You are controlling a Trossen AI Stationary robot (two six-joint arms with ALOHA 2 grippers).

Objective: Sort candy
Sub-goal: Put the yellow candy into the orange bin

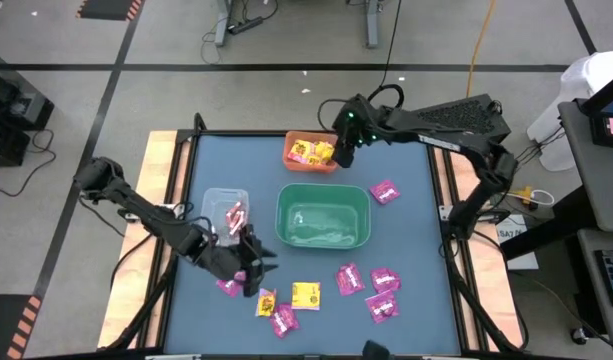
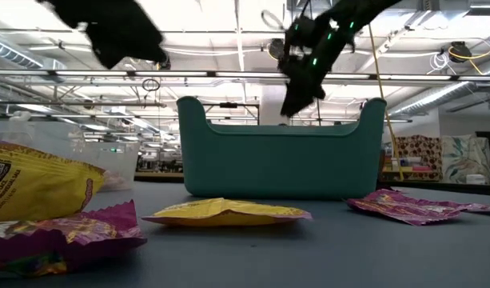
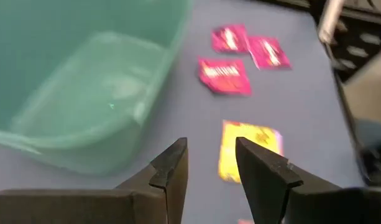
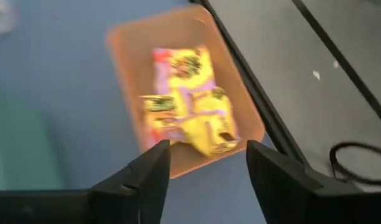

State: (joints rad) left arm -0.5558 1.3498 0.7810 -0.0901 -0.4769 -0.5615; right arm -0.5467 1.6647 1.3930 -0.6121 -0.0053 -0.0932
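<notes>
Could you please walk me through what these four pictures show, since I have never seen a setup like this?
It is a robot with two dark arms at a blue table, sorting wrapped candy into bins. One picture looks straight down, one looks level from the table top, and two come from cameras on the wrists. The right gripper hangs open and empty over the orange bin, which holds yellow packets. The left gripper is open and holds nothing, hovering above a loose yellow packet. Magenta packets lie scattered on the table. The green bin in the middle looks empty; the clear bin holds thin pink sticks.
</notes>
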